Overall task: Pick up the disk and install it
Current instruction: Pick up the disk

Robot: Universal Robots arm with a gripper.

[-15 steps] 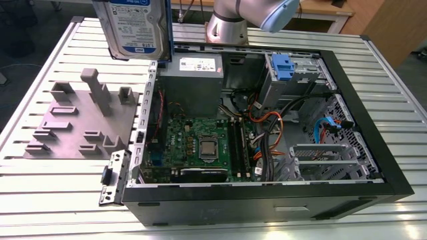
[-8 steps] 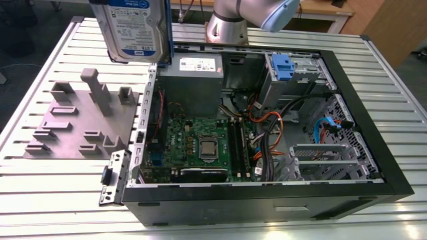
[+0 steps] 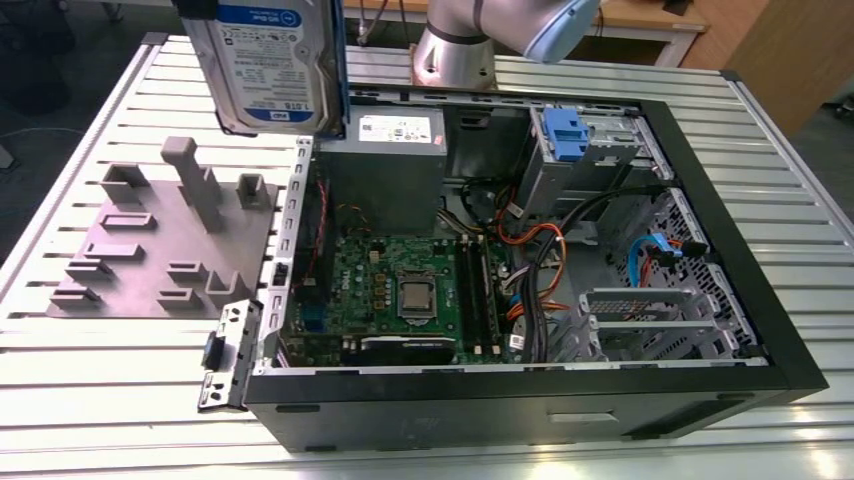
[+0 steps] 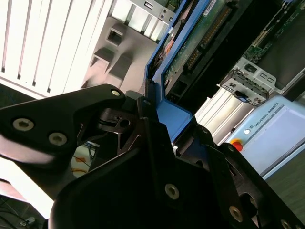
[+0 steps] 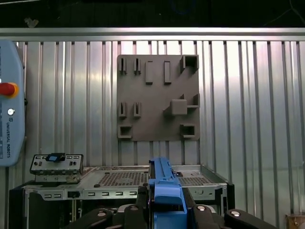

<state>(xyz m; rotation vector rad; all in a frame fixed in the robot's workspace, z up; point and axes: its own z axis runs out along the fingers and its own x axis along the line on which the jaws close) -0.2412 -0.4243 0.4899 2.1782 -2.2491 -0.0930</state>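
My gripper [image 4: 167, 119] is closed on the disk [image 3: 260, 60], the fingers [image 4: 86, 102] pinching the blue carrier [image 4: 164, 67] that frames it, not the metal body. I judge that grip is chosen because the plastic rim gives two parallel edges to squeeze and keeps the pads off the label and off the green circuit board [image 4: 198, 33] on the underside, which the second wrist view shows running away from my fingers.

In the first wrist view the carrier stands edge-on between my fingers, so the drive hangs straight out from the wrist. In the exterior view it sits in the upper left of the frame, upright, label facing the camera, touching nothing below it. It is in the air, not in any bay.

Below it, at the left of the frame, lies the grey fixture plate [image 3: 160, 245] with its pegs and slots standing bare on the slatted table [image 3: 80, 400]. The height I hold looks meant to keep the drive above those pegs and above the near wall of the computer case [image 3: 747, 250].

The case fills the middle and right of the frame, laid on its side with the panel off, which I take as the reason its bays can be reached from above. Inside are the power supply [image 3: 394, 130] at upper centre, the motherboard [image 3: 400, 290] under it, and a blue caddy [image 3: 566, 135] in the drive cage at upper right. The arm [image 3: 494, 35] rises behind the case at the top of the frame.
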